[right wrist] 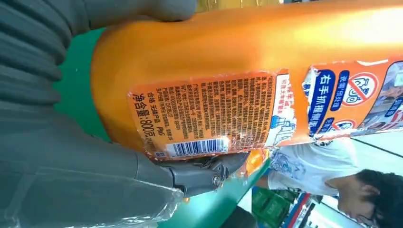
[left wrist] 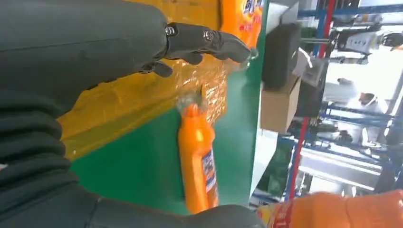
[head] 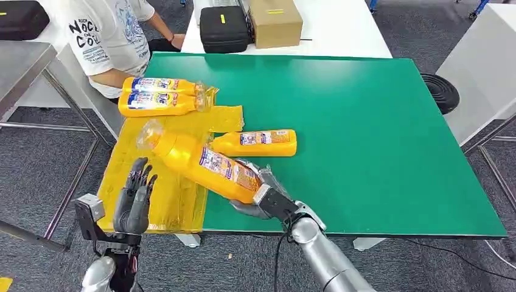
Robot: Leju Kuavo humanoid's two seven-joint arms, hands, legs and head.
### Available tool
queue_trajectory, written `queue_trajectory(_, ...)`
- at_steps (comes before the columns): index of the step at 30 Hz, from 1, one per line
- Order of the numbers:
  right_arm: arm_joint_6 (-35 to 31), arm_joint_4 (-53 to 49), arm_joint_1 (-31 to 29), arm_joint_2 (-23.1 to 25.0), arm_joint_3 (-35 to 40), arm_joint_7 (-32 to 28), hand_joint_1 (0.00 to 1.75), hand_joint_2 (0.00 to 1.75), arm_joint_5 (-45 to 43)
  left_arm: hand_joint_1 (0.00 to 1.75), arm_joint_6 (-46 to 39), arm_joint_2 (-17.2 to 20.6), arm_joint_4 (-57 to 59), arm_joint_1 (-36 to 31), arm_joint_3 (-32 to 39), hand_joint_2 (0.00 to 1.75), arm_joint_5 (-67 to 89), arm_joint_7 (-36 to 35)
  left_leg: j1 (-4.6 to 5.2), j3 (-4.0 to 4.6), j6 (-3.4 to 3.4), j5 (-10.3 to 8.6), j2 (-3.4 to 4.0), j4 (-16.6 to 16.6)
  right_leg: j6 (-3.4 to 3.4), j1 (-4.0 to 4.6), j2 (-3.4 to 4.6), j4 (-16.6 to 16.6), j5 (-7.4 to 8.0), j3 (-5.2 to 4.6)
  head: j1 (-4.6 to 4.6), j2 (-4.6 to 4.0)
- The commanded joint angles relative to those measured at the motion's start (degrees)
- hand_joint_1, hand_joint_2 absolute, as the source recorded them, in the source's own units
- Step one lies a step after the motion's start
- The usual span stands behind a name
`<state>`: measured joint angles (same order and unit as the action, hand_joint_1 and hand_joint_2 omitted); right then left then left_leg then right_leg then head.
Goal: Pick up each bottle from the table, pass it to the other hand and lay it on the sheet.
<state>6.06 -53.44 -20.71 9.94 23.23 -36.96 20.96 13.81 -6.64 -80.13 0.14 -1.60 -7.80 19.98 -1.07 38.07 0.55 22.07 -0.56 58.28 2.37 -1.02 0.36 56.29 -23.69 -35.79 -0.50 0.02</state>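
Gripping the base end of an orange bottle (head: 204, 163), the right hand (head: 263, 198) holds it tilted above the near left part of the green table (head: 377, 140), its clear-capped neck pointing toward ten o'clock over the yellow sheet (head: 176, 201). In the right wrist view the thumb lies across one side of the bottle's body and a dark finger (right wrist: 204, 173) curls under the barcode edge of its label, so the bottle sits clamped between them. The left hand (head: 135, 198) stands at about eight o'clock from the held bottle, near its neck but apart from it, fingers spread and upright with nothing in them, above the sheet's near left edge. A second orange bottle (head: 258, 143) lies on its side on the bare green surface at about one o'clock from the held one, its neck touching the sheet's right edge. Two more bottles (head: 161, 96) lie side by side on the far end of the sheet, at twelve o'clock from the left hand. Behind them sits a person in a white printed T-shirt (head: 109, 36). On the white table beyond stand a black case (head: 224, 27) and, just beside it, a cardboard box (head: 275, 21).
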Motion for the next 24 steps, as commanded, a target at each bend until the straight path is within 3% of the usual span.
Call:
queue_trajectory(1, 1.4, 12.9, -3.8, 2.6, -2.0, -1.1, 1.75, 1.75, -0.6, 0.00, 4.2, 1.9, 8.9, -5.4, -5.1, 1.75, 1.8, 2.1, 0.03, -0.27, 0.02, 0.04, -0.08, -0.1, -0.09, 0.00, -0.14, -0.1, -0.09, 0.29, 0.00, 0.00)
queue_trajectory(22, 3.0, 18.5, -5.8, 3.5, -3.3, -2.2, 1.75, 1.75, -2.3, 0.00, 7.3, 2.4, 8.3, -6.0, -8.0, 1.75, 6.1, 4.9, 0.02, -0.07, 0.02, 0.02, 0.00, 0.0, -0.06, 0.00, -0.04, 0.0, -0.04, 0.09, 0.00, 0.00)
queue_trajectory(24, 3.7, 18.9, -6.0, 3.8, -3.5, -2.0, 1.75, 1.75, -2.5, 0.00, 7.4, 2.4, 8.1, -6.1, -8.3, 1.75, 6.7, 5.1, 0.04, -0.36, 0.03, 0.14, 0.02, 0.0, -0.14, 0.01, -0.07, 0.0, -0.16, 0.37, 0.00, 0.00)
